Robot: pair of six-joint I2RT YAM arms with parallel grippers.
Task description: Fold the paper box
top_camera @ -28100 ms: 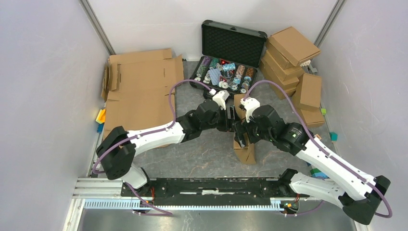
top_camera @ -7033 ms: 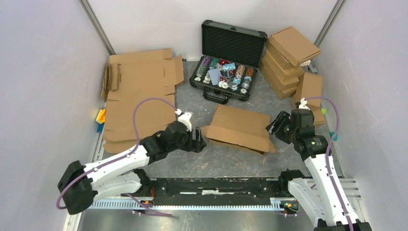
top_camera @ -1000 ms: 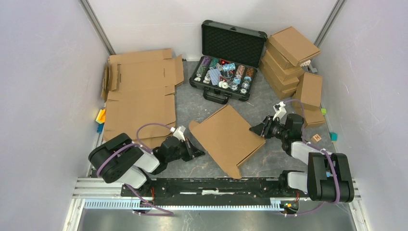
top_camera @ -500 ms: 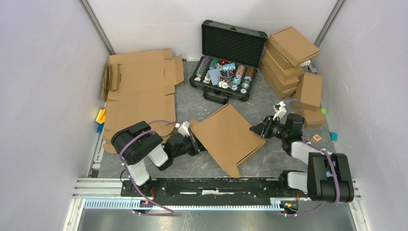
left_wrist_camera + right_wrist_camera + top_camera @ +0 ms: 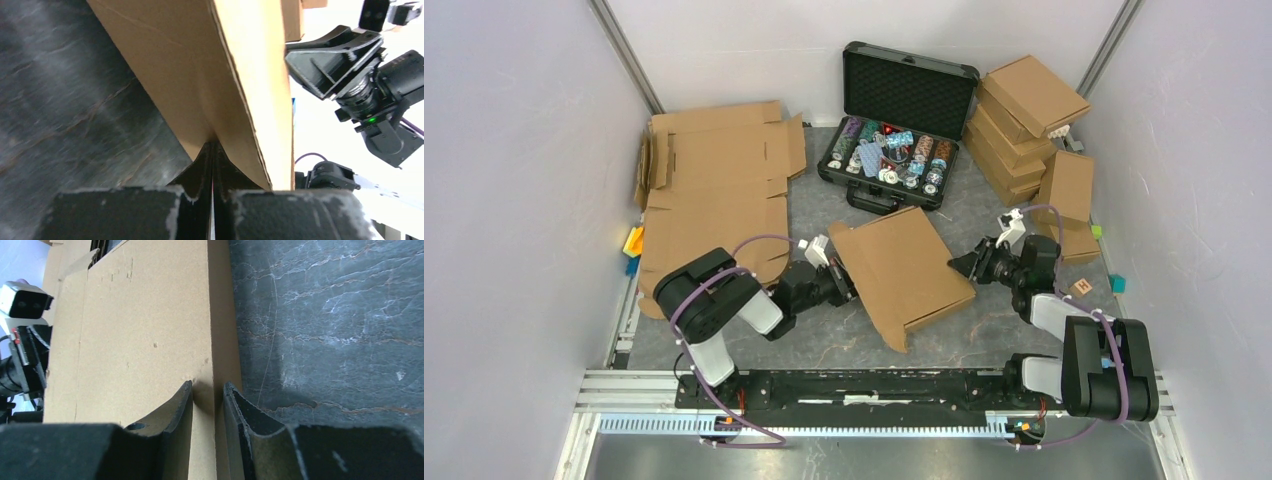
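**ITEM:** paper box (image 5: 902, 268). Brown mailer, front flap still sticking out, lying flat.
**LOC:** mid worktop (image 5: 844, 345), near the black case (image 5: 894, 150) but apart from it, w/ a tool on each side.
**CHANGE vs approx. a sec ago:** box has swung round a bit & slid away from the arm bases, toward the case. L arm was clear of the box and is now hard against its L edge.
**L tool** (image 5: 212, 150)**:** fingers pressed together, nothing between them. Tip is wedged at the box's lower edge, so it's pushing, not gripping.
**R tool** (image 5: 207, 392)**:** narrow, pinching the box's R side wall. By my read that's your pivot.
**MEANING:** folding isn't done, front flap still to tuck in. You're prob. at the squaring/repositioning stage, maybe later headed for the finished stack (image 5: 1024, 110) at far R.
**WATCH:** L push against the R pinch could buckle the wall or spring the lid, so go easy.
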